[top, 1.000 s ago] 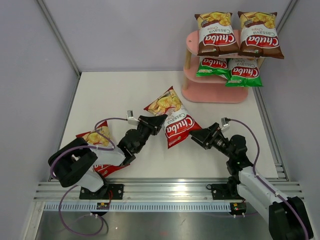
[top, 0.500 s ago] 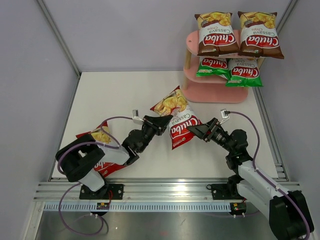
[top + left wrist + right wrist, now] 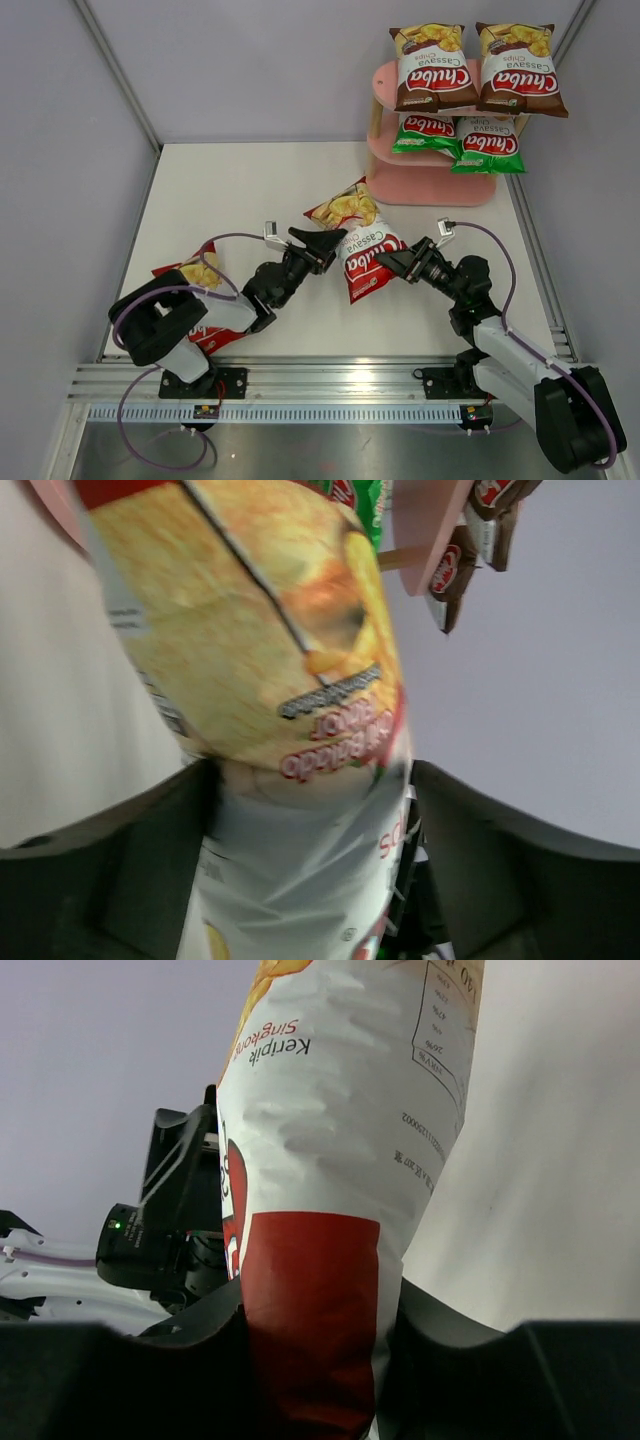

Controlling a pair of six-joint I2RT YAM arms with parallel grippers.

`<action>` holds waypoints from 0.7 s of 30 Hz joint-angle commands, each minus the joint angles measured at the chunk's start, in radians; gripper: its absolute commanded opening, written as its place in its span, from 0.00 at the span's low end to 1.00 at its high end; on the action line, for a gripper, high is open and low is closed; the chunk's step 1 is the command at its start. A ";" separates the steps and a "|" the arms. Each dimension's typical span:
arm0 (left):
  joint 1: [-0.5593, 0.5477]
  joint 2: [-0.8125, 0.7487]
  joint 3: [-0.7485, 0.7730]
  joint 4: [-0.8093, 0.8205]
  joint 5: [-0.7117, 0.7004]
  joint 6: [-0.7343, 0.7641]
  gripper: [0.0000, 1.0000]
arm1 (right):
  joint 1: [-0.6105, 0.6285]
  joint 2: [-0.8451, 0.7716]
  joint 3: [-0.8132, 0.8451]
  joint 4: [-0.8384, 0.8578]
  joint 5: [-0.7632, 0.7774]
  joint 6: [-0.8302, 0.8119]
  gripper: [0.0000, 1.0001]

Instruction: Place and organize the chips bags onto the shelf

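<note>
A red chips bag (image 3: 362,240) hangs tilted over the table between both arms. My right gripper (image 3: 388,258) is shut on its red lower end (image 3: 315,1300), both fingers pressed into the foil. My left gripper (image 3: 325,243) stands open around the bag's other side (image 3: 312,775), with a dark gap at one finger. A second red chips bag (image 3: 200,275) lies partly under the left arm. The pink shelf (image 3: 430,185) at the back right holds two brown bags (image 3: 433,68) on top and two green bags (image 3: 487,145) on the middle board.
Grey walls close in the table on the left, the back and the right. An aluminium rail (image 3: 330,380) runs along the near edge by the arm bases. The shelf's bottom board shows bare pink.
The right gripper has closed on the red bag's lower end. The left gripper, which held the bag, has opened. Both grippers and the bag have drifted slightly toward each other.
</note>
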 commanded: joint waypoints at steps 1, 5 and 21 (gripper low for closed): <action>-0.025 -0.125 -0.021 -0.023 0.039 0.059 0.94 | 0.009 -0.032 0.015 0.046 0.073 -0.064 0.39; -0.019 -0.291 -0.068 -0.296 -0.055 0.092 0.99 | -0.019 -0.013 0.012 0.034 0.101 -0.086 0.38; -0.007 -0.949 0.008 -1.203 -0.259 0.477 0.99 | -0.388 0.335 0.070 0.310 -0.065 -0.052 0.37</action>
